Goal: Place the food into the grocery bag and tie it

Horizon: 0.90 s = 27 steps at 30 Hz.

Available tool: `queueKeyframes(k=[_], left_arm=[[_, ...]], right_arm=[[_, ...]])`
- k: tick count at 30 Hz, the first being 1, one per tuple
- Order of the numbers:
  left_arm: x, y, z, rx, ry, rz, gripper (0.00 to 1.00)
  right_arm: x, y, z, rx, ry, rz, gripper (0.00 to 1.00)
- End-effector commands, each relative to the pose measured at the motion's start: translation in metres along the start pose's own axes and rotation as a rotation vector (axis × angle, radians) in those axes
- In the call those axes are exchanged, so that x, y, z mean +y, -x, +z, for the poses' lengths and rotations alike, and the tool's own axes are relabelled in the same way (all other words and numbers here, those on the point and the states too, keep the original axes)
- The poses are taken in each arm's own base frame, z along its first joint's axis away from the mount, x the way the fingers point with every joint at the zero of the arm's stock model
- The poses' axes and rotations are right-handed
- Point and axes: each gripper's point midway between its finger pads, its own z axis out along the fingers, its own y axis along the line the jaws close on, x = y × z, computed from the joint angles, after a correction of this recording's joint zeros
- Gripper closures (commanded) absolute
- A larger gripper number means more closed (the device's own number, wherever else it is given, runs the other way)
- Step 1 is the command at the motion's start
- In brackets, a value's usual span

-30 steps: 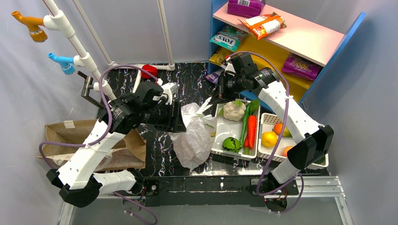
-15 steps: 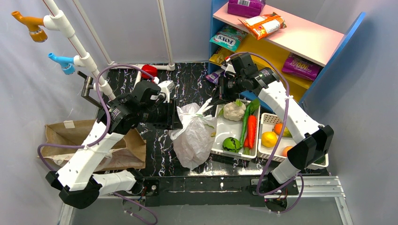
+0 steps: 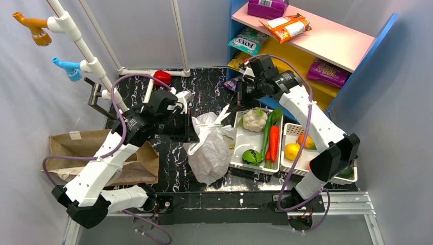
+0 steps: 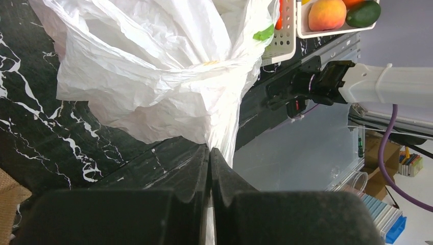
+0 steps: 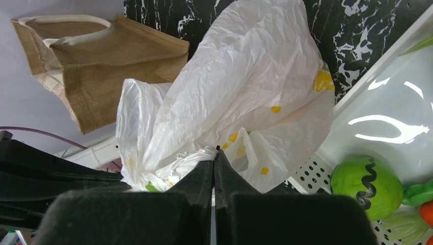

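The white plastic grocery bag (image 3: 209, 148) stands on the black marbled table between my arms. My left gripper (image 3: 192, 128) is shut on a pulled-out strip of the bag at its left top; its tips (image 4: 210, 151) pinch the plastic. My right gripper (image 3: 233, 108) is shut on a twisted handle at the bag's right top, seen in the right wrist view (image 5: 214, 153). The bag (image 5: 245, 97) looks bulged, and its contents are hidden. No apple, tomato or pumpkin shows.
A white tray (image 3: 244, 145) right of the bag holds a cauliflower (image 3: 254, 120), carrot (image 3: 274, 143) and green vegetable (image 3: 251, 157). A basket (image 3: 291, 133) beside it holds a lemon (image 3: 293, 151). A brown bag (image 3: 97, 153) lies left. A snack shelf (image 3: 306, 41) stands behind.
My left gripper has just closed on the bag's strip. My right gripper has stayed almost still on its handle.
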Motion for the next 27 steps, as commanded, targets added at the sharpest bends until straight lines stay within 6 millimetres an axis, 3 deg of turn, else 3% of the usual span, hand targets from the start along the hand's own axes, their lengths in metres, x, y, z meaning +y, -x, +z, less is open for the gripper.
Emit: queueKeyframes(k=[1,6,12,18,22,27], left_arm=[[-0.003,-0.007,-0.016,-0.014,-0.027,-0.008,1.00],[0.002,-0.029,-0.044,0.025,-0.007,-0.007,1.00],[0.024,-0.081,-0.068,0.026,-0.005,-0.094,1.00],[0.053,-0.112,-0.073,-0.021,0.043,-0.177,1.00],[0.057,-0.097,-0.072,-0.104,0.069,-0.183,1.00],[0.051,-0.036,-0.062,-0.198,0.149,-0.072,1.00]], right_arm=[[0.016,0.024,-0.012,-0.058,0.045,-0.005,0.99],[-0.007,0.061,-0.022,-0.150,0.015,0.120,0.99],[-0.038,0.107,-0.031,-0.241,-0.006,0.240,0.99],[-0.057,0.110,-0.015,-0.226,-0.020,0.279,0.99],[-0.051,0.106,-0.014,-0.214,0.024,0.255,0.99],[0.002,0.117,-0.038,-0.247,0.174,0.099,0.99]])
